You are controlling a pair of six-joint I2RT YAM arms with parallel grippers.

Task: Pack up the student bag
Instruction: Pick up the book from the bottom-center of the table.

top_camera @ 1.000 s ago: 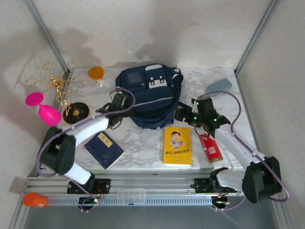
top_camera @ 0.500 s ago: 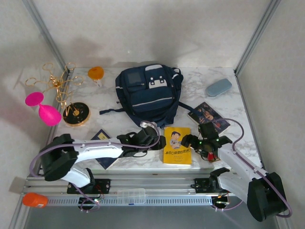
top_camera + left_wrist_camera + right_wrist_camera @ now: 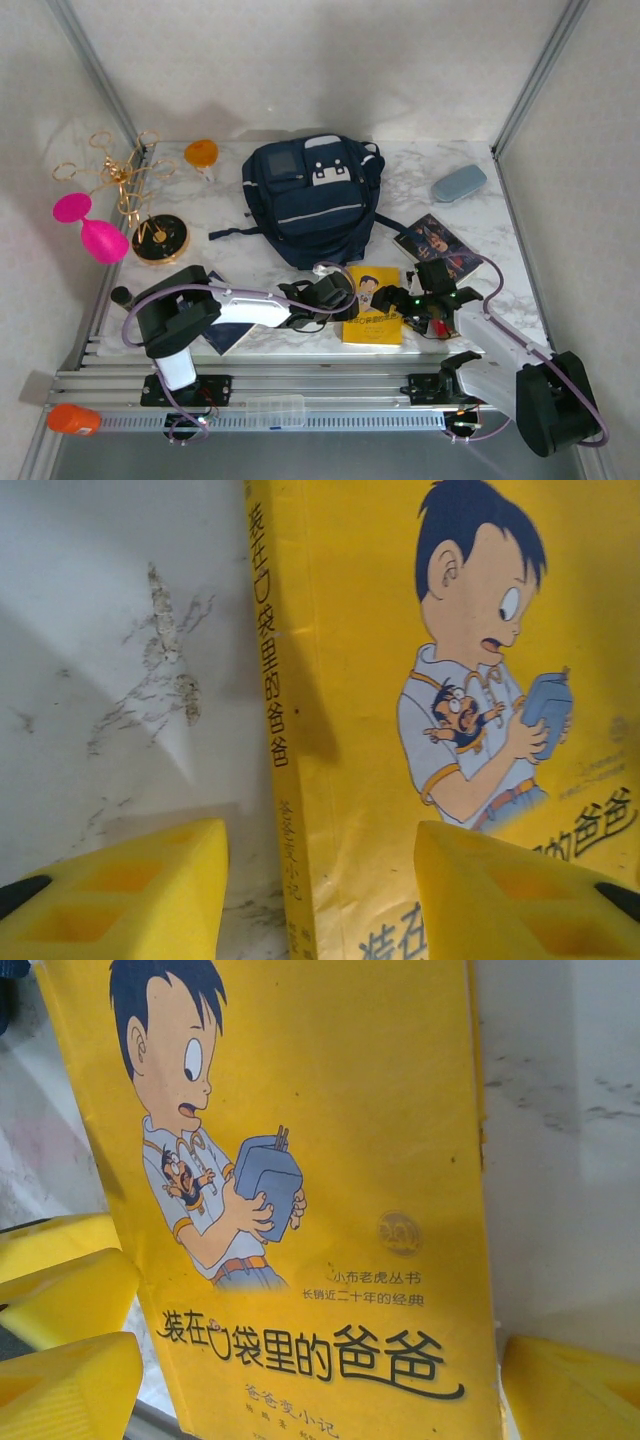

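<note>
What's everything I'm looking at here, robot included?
student bag: 1, navy, far middle of table
storybook: 1, yellow, near edge, between both arms' fingers
notebook: 1, dark blue, near left, partly hidden
booklet: 1, dark, right of bag
case: 1, grey-blue, far right
round thing: 1, orange, far left
wire stand: 1, gold, far left
bulb-shaped thing: 1, pink, left edge
disc: 1, black and gold, left
table: 1, white marble
left fingers: 2, yellow, apart, astride storybook's spine
right fingers: 2, yellow, apart, over storybook
</note>
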